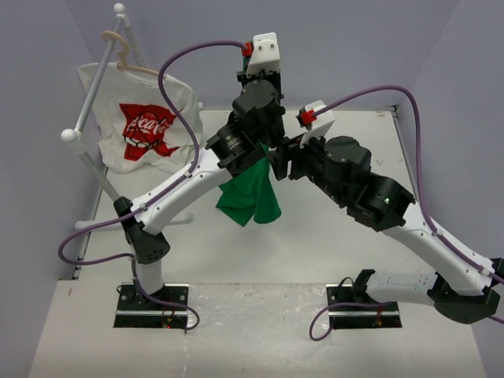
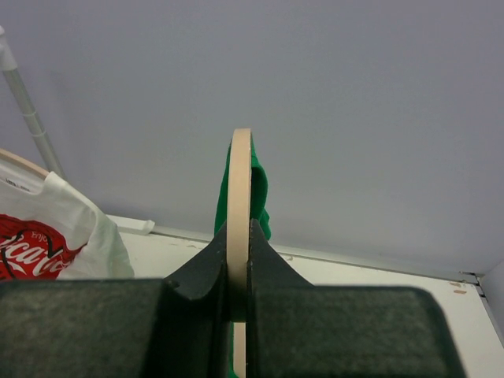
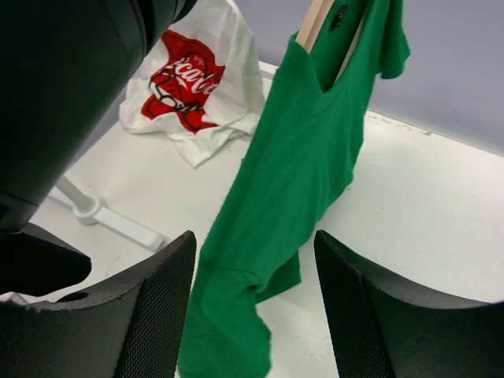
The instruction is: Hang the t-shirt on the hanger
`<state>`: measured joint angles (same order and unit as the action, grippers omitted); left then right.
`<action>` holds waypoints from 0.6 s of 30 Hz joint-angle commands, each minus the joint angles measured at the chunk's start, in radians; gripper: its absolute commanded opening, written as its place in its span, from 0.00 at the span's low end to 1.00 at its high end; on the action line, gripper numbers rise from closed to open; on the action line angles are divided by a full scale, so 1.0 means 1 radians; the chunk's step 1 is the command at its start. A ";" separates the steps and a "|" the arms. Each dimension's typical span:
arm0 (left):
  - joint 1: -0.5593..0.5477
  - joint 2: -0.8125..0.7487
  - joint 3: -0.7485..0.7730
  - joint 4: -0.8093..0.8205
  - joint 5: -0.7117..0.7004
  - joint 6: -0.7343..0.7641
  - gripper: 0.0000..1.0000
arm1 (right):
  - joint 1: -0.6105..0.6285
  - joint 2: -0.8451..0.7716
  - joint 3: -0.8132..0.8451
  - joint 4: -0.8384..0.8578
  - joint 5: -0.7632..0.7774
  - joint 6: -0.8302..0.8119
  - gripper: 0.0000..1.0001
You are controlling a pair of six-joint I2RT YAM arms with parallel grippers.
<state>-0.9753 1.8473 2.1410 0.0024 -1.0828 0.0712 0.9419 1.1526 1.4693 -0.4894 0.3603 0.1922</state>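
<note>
Above the surface (image 1: pixel 331 236) the green t-shirt (image 1: pixel 250 197) hangs mid-air, hem bunched low. The hanger (image 2: pixel 240 197) pokes thru its neck. Left claw (image 2: pixel 239 260) is clenched on the hanger. Right claw (image 3: pixel 253 244) is released, cloth just ahead btwn its jaws. Step: threading. Next, prob.: close the right claw to take hold, then let go of the hanger w/ the left.

Centre of the top view: t-shirt (image 1: pixel 250 197), hanging below my two wrists, over the table (image 1: pixel 315 252). Hanger (image 2: pixel 240 173): edge-on between the pads of my left gripper (image 2: pixel 239 230), t-shirt draped behind it. Upper left: second shirt (image 1: pixel 146 130), hung on the rack (image 1: pixel 93 102). My right gripper (image 3: pixel 253 252): t-shirt ahead, framed between its fingers.
</note>
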 commanded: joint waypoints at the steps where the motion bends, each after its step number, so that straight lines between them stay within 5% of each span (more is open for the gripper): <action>1: -0.026 -0.084 0.006 0.017 0.007 -0.082 0.00 | -0.012 0.058 -0.008 0.056 0.151 -0.052 0.63; 11: -0.001 -0.192 -0.106 -0.152 0.160 -0.310 0.00 | -0.050 0.107 -0.127 0.234 0.096 -0.027 0.57; 18: 0.112 -0.311 -0.290 -0.160 0.285 -0.390 0.00 | -0.060 -0.106 -0.376 0.445 0.007 0.052 0.62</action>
<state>-0.9129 1.6552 1.8967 -0.2071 -0.8927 -0.2228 0.8998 1.1741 1.1964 -0.1810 0.3573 0.1841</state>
